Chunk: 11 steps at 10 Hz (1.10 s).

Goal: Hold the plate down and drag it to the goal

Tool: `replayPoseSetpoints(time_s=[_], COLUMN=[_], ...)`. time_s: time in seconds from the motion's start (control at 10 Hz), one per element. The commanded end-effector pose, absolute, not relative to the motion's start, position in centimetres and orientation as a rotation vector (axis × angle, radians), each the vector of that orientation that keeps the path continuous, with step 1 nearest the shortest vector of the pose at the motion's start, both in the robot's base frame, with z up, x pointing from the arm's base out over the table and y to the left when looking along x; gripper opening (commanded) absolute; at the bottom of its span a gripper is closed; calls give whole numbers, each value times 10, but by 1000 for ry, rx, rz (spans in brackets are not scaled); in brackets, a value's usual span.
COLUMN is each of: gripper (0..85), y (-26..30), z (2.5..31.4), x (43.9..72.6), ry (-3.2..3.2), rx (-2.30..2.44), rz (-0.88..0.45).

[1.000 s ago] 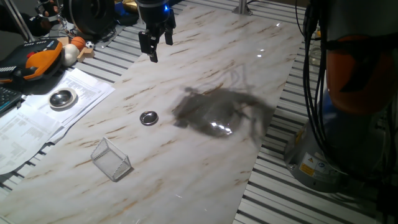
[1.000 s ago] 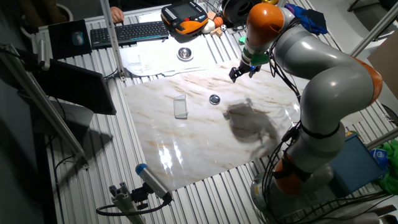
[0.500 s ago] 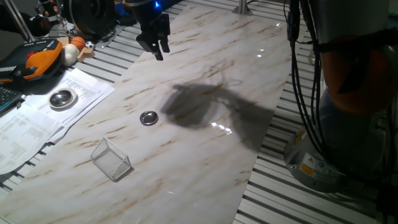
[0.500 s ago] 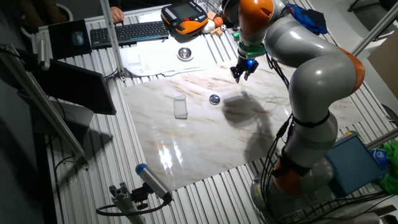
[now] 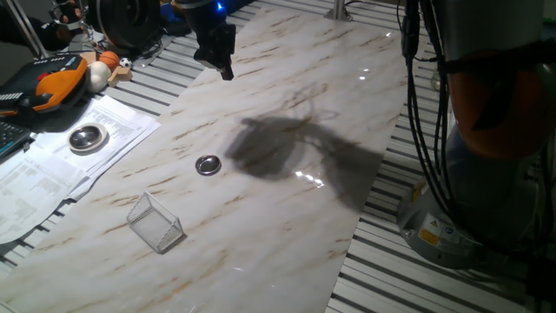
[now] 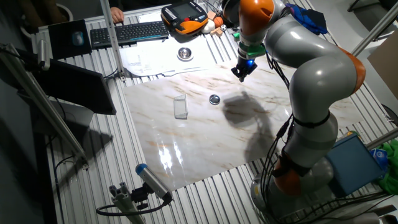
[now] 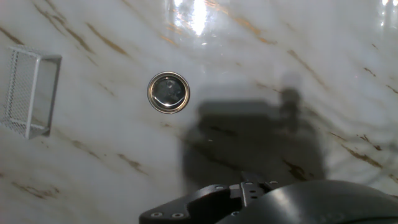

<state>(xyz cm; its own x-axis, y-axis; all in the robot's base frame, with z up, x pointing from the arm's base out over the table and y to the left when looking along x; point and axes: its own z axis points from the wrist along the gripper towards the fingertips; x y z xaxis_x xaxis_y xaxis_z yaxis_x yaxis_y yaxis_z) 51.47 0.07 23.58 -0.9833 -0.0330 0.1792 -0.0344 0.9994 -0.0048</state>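
The plate [image 5: 208,164] is a small shiny silver disc lying flat on the marble tabletop [image 5: 287,217]. It also shows in the other fixed view [image 6: 214,99] and in the hand view [image 7: 168,93]. The goal [image 5: 156,222] is a small wire mesh box in front of the plate, also seen in the other fixed view [image 6: 180,106] and at the left of the hand view [image 7: 28,93]. My gripper [image 5: 224,68] hangs high above the table, well behind the plate, with its fingers together and nothing in them. It also shows in the other fixed view [image 6: 241,74].
A larger round silver dish [image 5: 87,137] rests on papers [image 5: 52,165] at the left, off the marble. An orange pendant [image 5: 52,83], balls and a keyboard [image 6: 127,31] lie beyond. The robot base and cables [image 5: 452,174] stand at the right.
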Motion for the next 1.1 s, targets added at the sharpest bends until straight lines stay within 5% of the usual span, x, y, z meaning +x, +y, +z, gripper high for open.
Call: replayPoseSetpoints(time_s=[0.0,0.5,0.7,1.0], gripper=[0,0,0,0], y=[1,1,1,1], z=[236,236,236,236], x=[515,515,515,515], ry=[-2959,-2964,-3049,-2967], rx=[54,45,-49,-108], rz=[12,12,-142,-124])
